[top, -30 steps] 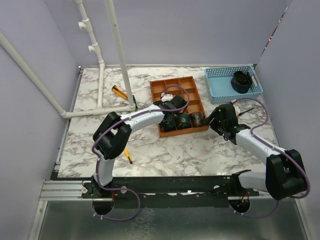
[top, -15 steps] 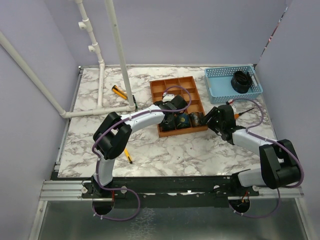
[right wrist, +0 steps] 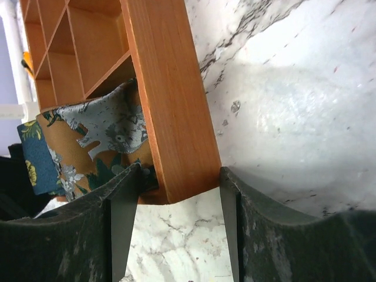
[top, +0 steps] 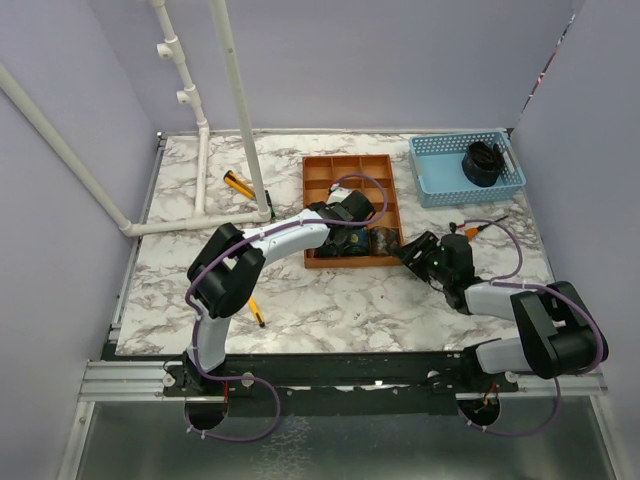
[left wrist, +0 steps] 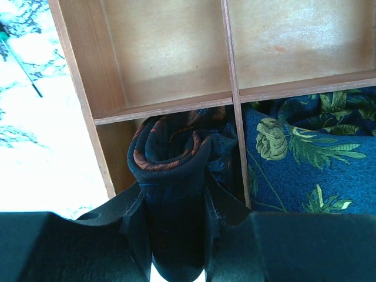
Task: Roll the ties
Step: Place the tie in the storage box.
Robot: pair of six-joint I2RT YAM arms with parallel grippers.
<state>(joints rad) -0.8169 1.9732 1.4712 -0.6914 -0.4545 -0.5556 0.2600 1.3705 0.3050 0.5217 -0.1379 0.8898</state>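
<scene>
A rolled dark tie (left wrist: 170, 147) with orange-red patterning stands in the near left compartment of the wooden tray (left wrist: 170, 53). My left gripper (left wrist: 175, 194) is shut on it. A blue tie (left wrist: 305, 164) with green leaves fills the compartment to its right. From above, my left gripper (top: 345, 222) hangs over the tray (top: 345, 170), beside the blue tie (top: 352, 240) and a brown tie (top: 385, 240). My right gripper (right wrist: 179, 173) straddles the tray's wall (right wrist: 164, 88) at its near right corner. One finger is inside, against the brown and grey floral tie (right wrist: 94, 135).
A blue basket (top: 440, 180) holding a black object (top: 485, 163) stands at the back right. White pipes (top: 205, 150) rise at the back left, with an orange-yellow tool (top: 238, 184) beside them. A yellow pen (top: 257, 312) lies near the left arm.
My right gripper has come down and to the left onto the tray's near right corner. The tray has turned a little and now lies squarer. The left gripper keeps its hold.
</scene>
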